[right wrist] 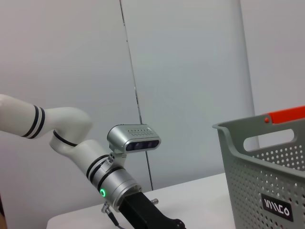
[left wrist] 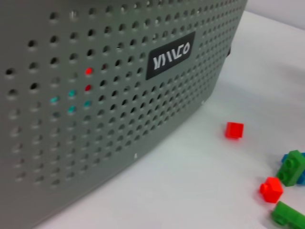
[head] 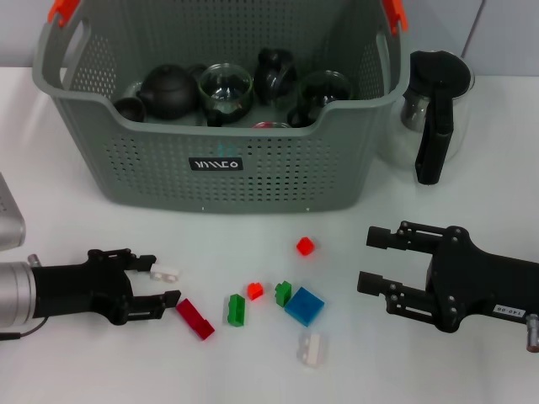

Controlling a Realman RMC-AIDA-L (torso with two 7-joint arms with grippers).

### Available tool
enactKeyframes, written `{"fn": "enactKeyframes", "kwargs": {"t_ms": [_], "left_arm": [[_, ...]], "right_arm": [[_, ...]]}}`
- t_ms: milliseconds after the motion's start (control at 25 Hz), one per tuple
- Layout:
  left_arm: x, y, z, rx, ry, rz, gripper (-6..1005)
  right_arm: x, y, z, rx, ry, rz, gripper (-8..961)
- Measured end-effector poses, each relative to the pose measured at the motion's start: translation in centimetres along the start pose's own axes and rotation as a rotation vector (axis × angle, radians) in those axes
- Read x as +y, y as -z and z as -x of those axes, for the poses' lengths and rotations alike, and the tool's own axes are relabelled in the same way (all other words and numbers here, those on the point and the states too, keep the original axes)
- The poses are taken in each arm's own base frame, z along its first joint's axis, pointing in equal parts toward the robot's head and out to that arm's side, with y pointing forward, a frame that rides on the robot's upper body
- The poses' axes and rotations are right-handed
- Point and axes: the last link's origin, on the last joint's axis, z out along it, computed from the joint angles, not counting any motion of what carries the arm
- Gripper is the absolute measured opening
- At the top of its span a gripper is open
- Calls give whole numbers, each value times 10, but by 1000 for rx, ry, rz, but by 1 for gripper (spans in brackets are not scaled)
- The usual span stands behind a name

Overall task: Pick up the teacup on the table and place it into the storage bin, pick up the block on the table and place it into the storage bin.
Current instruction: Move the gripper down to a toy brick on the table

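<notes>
- The storage bin [head: 152, 168] sits at the back of the white table [head: 84, 353]. It is grey with lots of little holes.
- Inside the bin are a dark teapot [head: 167, 91], a glass cup [head: 226, 87], a dark jug [head: 274, 74] and another glass cup [head: 323, 88].
- A glass jug [head: 438, 101] with a black handle stands just beside the bin, on the right.
- The blocks lie on the table in front of the bin: a dark red block [head: 194, 319], green ones [head: 237, 309], a blue block [head: 304, 305], small red ones [head: 305, 246] and two white blocks [head: 165, 272].
- The left gripper [head: 162, 284] is low over the table, fingers spread, holding nothing. One white block is at its fingertips.
- The right gripper [head: 375, 261] is spread wide too, holding nothing, near the blue block.
</notes>
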Motion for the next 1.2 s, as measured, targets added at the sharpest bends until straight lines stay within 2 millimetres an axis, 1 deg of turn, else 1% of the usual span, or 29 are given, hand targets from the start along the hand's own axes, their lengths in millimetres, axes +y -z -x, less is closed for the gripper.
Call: {"fn": "enactKeyframes", "kwargs": {"t_ms": [440,600,800,960,1200], "left_arm": [[9,5,1,15,4,53,697],[10,8,2,17,3,50,690],[7,3,0,18,-1,22,688],[4,-1,0,17,-12,-21,660],[5,-4,-2,19,-45,-29,618]], "right_arm": [[0,0,0,0,1,1,624],[0,0,0,0,1,1,624],[-1,-1,1,1,3,5,624],[0,-1,1,2,3,6,624],[0,0,0,0,0,-1,625]]}}
